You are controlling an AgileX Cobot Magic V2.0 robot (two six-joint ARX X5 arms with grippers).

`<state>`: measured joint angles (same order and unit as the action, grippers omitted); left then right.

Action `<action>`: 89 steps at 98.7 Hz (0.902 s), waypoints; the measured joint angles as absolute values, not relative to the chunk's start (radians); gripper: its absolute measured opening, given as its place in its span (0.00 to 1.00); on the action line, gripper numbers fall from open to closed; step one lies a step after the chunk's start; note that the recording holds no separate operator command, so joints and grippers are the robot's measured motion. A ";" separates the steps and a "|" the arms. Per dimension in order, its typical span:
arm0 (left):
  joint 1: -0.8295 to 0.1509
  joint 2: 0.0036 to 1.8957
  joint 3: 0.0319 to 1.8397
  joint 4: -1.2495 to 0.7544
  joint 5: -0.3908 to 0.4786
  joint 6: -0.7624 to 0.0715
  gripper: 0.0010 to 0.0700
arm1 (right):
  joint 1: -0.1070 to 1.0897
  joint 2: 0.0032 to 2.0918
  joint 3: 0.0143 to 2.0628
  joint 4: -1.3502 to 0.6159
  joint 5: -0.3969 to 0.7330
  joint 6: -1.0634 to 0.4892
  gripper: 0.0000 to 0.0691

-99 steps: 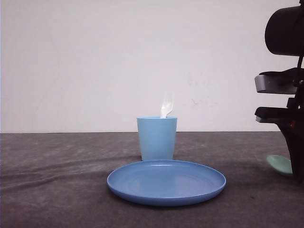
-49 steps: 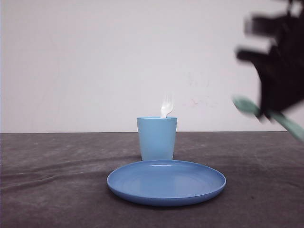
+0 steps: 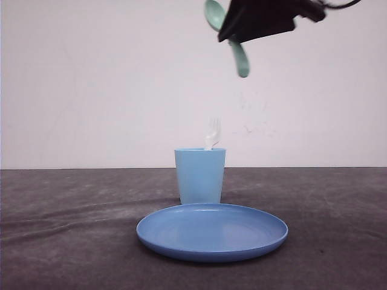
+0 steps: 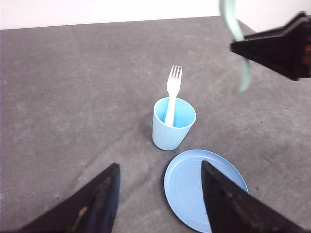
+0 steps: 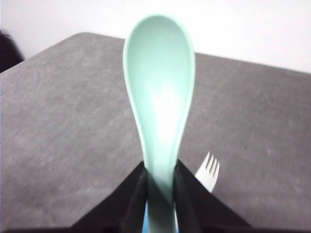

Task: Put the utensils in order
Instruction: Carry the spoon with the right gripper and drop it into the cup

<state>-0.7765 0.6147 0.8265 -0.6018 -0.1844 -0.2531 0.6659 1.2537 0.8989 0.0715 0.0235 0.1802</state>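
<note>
- The left end effector (image 4: pixel 158 204) has its two dark fingers spread wide apart, with nothing between them.
- A light blue cup (image 4: pixel 173 124) stands upright on the grey surface (image 4: pixel 73 97).
- A white fork (image 4: pixel 172 92) stands in the cup, tines up, leaning on the rim.
- A blue plate (image 4: pixel 204 191) lies just beside the cup, bare.
- The right end effector (image 4: pixel 279 46) hangs above the surface, gripping a mint-green spoon (image 4: pixel 238 43), blurred, well apart from the cup.
</note>
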 joint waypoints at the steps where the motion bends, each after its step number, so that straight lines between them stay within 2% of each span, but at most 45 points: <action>1: -0.776 0.615 0.826 -0.602 -0.184 -0.253 0.44 | 0.666 1.257 0.899 0.076 0.024 0.179 0.10; 25: -0.776 0.615 0.826 -0.605 -0.185 -0.256 0.44 | 0.666 1.426 0.899 0.278 0.024 0.153 0.10; 51: -0.776 0.615 0.826 -0.651 -0.184 -0.256 0.44 | 0.675 1.574 0.899 0.392 0.022 0.153 0.10; 89: -0.776 0.615 0.826 -0.673 -0.185 -0.256 0.44 | 0.682 1.685 0.899 0.431 0.023 0.153 0.10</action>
<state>-0.7765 0.6151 0.8265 -0.6735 -0.1848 -0.2558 0.6815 1.6852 0.8989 0.4309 0.0231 0.1532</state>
